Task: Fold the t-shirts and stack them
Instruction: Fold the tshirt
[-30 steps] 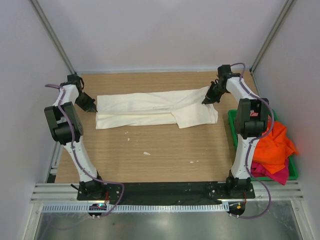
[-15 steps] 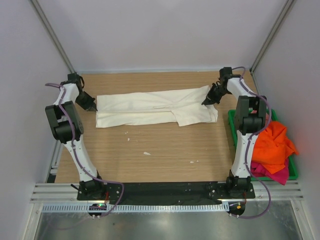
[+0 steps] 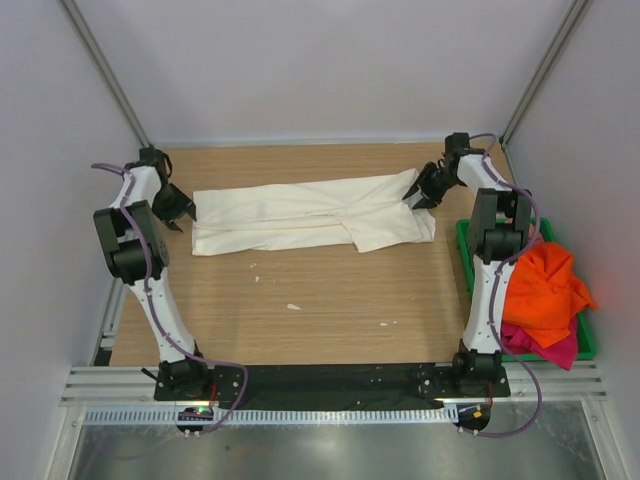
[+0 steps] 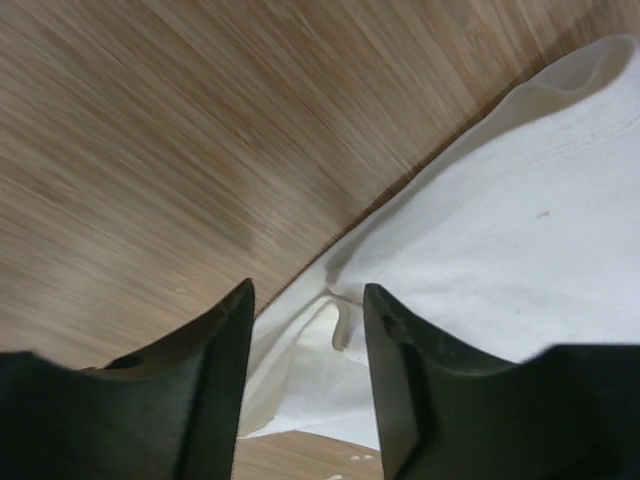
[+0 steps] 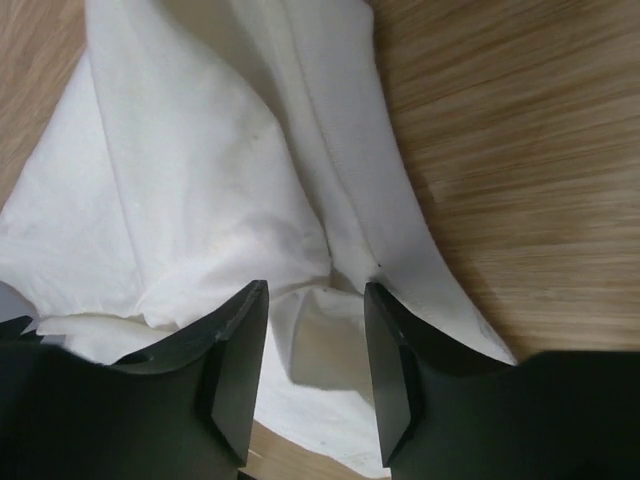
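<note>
A large cream-white t-shirt (image 3: 300,215) lies folded into a long band across the far half of the table. My left gripper (image 3: 186,211) is open at the band's left end, and the cloth edge (image 4: 520,250) lies loose between and beyond its jaws (image 4: 308,290). At the right end, my right gripper (image 3: 413,195) is open too, with a fold of the cloth (image 5: 190,180) lying under the gap (image 5: 315,288). An orange t-shirt (image 3: 545,290) and a magenta one (image 3: 548,347) sit crumpled in a bin on the right.
The green plastic bin (image 3: 464,252) stands at the table's right edge, beside the right arm. Small white flecks (image 3: 293,306) lie on the wooden tabletop (image 3: 320,300). Grey walls close in the table on three sides.
Both grippers were shut on the cream shirt's ends and now stand open. The right one has drawn slightly outward; the shirt has stayed flat where it was.
</note>
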### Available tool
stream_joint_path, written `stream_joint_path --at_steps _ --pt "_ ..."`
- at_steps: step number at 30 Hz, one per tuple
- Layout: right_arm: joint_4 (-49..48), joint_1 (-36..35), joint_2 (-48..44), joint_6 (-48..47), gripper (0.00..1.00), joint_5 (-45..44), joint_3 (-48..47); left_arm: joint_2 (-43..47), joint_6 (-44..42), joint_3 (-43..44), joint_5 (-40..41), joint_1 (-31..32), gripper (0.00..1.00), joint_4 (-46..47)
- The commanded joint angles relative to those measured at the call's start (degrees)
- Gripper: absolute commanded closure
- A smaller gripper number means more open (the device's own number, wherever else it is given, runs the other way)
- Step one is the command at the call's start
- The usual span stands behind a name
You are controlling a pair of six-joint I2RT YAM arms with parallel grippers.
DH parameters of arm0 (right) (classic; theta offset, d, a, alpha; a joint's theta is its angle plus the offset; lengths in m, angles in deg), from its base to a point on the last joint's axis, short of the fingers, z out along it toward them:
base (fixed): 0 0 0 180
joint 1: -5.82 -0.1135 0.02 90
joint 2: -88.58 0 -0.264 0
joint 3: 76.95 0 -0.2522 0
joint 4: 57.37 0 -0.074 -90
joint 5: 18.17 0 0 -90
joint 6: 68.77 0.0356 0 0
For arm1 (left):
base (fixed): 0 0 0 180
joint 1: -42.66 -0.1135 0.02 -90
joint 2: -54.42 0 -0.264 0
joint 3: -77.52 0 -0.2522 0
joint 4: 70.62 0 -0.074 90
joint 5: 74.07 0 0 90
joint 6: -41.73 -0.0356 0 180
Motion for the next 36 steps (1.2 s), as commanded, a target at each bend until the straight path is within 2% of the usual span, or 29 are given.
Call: stream_joint_path --at_steps 1,3,5,8,11,12,14,15,17,21,30,36 --pt "4.10 0.18 -3.32 -3.59 0.49 -4.38 -6.26 7.30 -3.87 3.44 8.80 1.14 0.47 -1.27" --pt "7.77 0.18 -6.47 -6.74 0.41 -7.04 -7.23 10.30 -5.63 2.13 12.32 1.84 0.36 -0.92" --pt "9.72 -0.17 -9.03 -8.25 0.34 -8.80 -6.19 14.16 -6.43 0.90 12.42 2.98 0.35 -0.83" --pt "8.77 -0.87 -15.26 -8.08 0.30 -6.19 1.44 18.82 -6.17 -3.40 9.80 5.52 0.37 0.74" --pt "4.12 -2.10 -20.89 -6.06 0.28 -3.89 12.51 21.12 -3.62 -10.86 1.19 7.90 0.47 5.74" --pt "1.06 -2.45 -21.95 -5.71 0.28 -2.76 15.06 21.74 -3.01 -14.89 -4.40 8.43 0.55 9.59" --pt "-2.64 -2.72 -24.41 -2.82 0.30 0.31 22.62 21.13 -1.08 -17.82 -7.43 8.96 0.68 11.90" --pt "-7.45 -2.72 -25.21 -1.06 0.32 4.94 25.17 19.65 -0.81 -19.05 -8.31 8.88 0.74 12.95" --pt "-15.35 -2.72 -26.87 4.89 0.43 8.14 32.47 18.23 -1.93 -19.06 -8.07 8.88 0.75 13.40" --pt "-25.15 -4.39 -28.03 11.78 0.46 11.14 41.18 14.37 -4.93 -17.83 -4.19 7.74 0.77 12.88" --pt "-28.41 -4.57 -27.59 14.24 0.39 9.91 46.46 9.35 -5.81 -20.46 -1.91 4.31 0.79 11.12" --pt "-29.03 -5.88 -27.06 16.62 0.44 9.65 46.90 9.87 -7.04 -22.75 -1.29 3.25 0.82 10.42"
